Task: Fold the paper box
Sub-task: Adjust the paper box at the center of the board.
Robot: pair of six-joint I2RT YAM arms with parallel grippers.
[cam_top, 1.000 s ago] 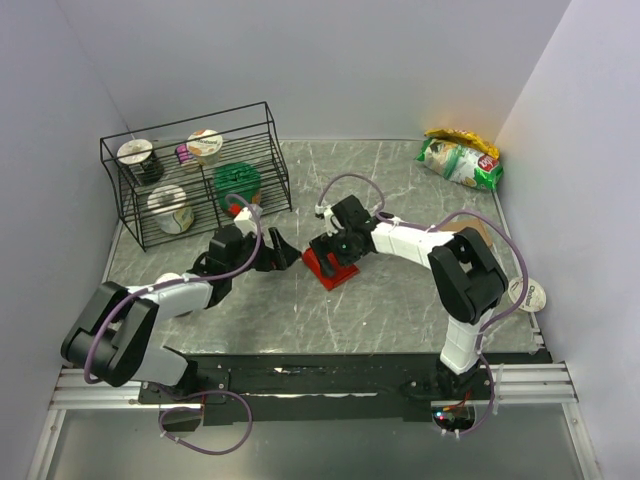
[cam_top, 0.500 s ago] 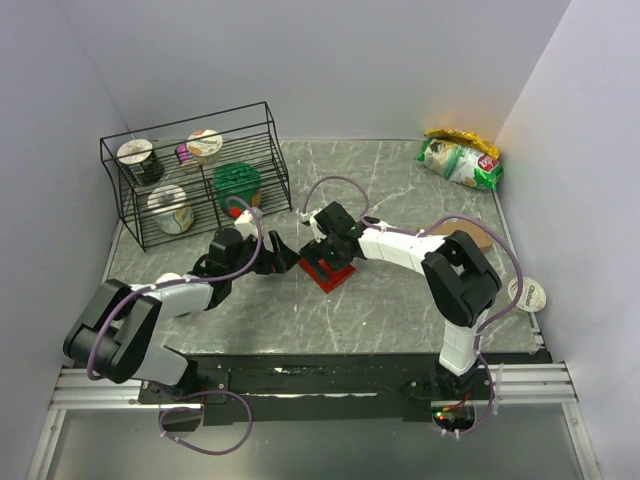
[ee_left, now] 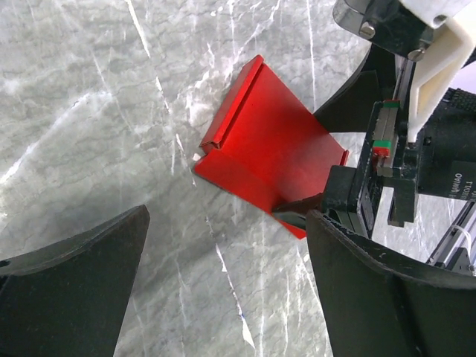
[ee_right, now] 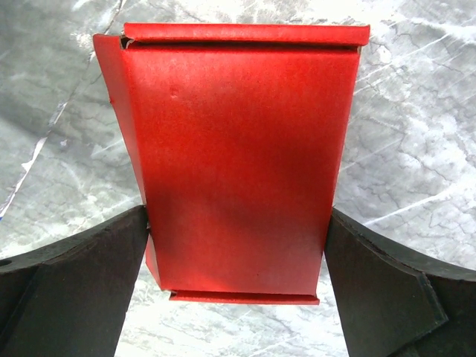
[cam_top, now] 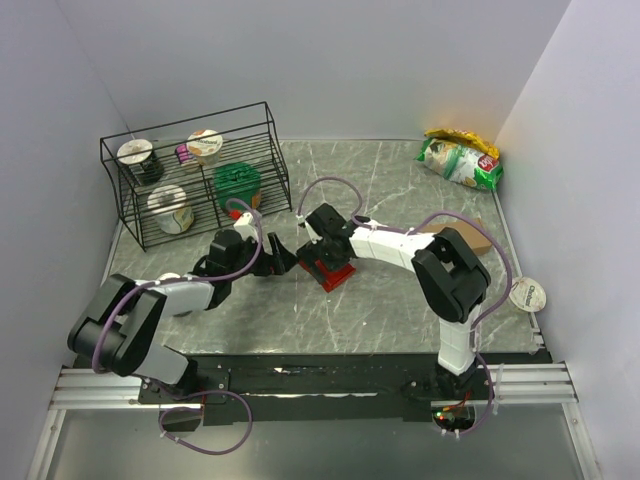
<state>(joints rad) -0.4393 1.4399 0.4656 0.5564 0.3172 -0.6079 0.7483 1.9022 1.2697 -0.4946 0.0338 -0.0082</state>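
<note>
The paper box (cam_top: 333, 272) is a bright red flat folded card lying on the grey marbled table, mid-scene. In the right wrist view the paper box (ee_right: 238, 149) fills the gap between my fingers, with a narrow flap along each end. My right gripper (cam_top: 321, 250) (ee_right: 236, 216) stands wide open and straddles it, fingertips at its two long sides. My left gripper (cam_top: 281, 255) (ee_left: 227, 223) is open just left of the paper box (ee_left: 264, 145), with part of the box in view between its fingers. The right gripper's fingers stand at the box's long sides.
A black wire rack (cam_top: 279, 160) holding several cups stands at the back left. A green and yellow snack bag (cam_top: 460, 158) lies at the back right. A brown cardboard piece (cam_top: 478, 236) and a white disc (cam_top: 527, 294) sit by the right edge.
My right gripper has barely moved and is still astride the red box. The left gripper has barely shifted. Both stayed open.
</note>
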